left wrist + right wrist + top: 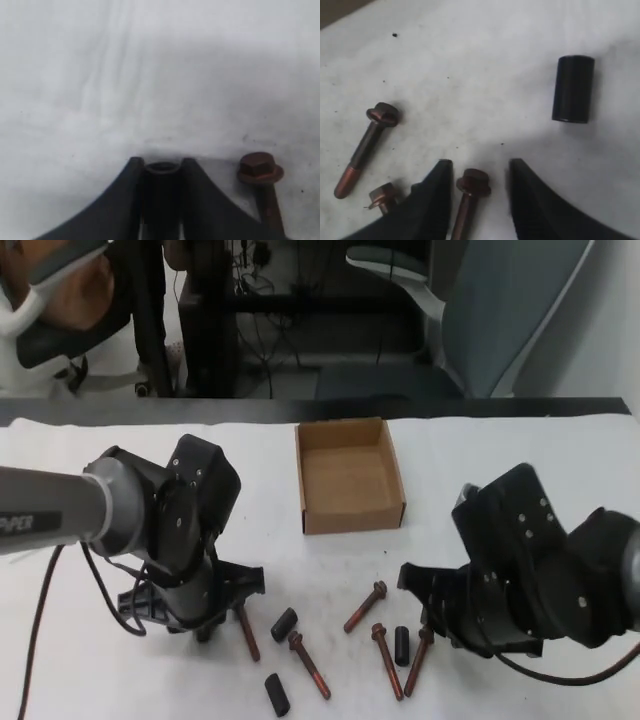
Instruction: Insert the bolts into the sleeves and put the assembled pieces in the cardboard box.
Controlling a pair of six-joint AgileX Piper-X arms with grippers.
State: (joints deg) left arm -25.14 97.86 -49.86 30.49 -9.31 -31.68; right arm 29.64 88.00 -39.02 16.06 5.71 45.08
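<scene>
Nearest the arms, a loose sleeve (277, 695), short and black, lay on the white, faintly creased bench cover (560, 450), with a long bolt (310, 665) of coppery metal just beside it.

A little farther on, the left gripper (161, 162) stood low over the cover. Its dark, curved fingers (115, 210) were clamped against a held sleeve (161, 195), a smooth black tube whose round open end showed between the tips. A flanged bolt (260, 170), rust-brown with a hexagonal head, lay just beside that gripper.

The right gripper (479, 162) was spread apart and gripped nothing. A straddled bolt (470, 192) lay on the cover with its hex head in the gap between the fingers. Near it rested a matte sleeve (573, 89), a plain black cylinder, and a third bolt (367, 147) whose shank turned a brighter copper toward the tip.

Farther back, between the two arms, the cardboard box (352, 518) sat open-topped. It was plain brown with a dull, fibrous floor, and it stood well apart from the bolts.
</scene>
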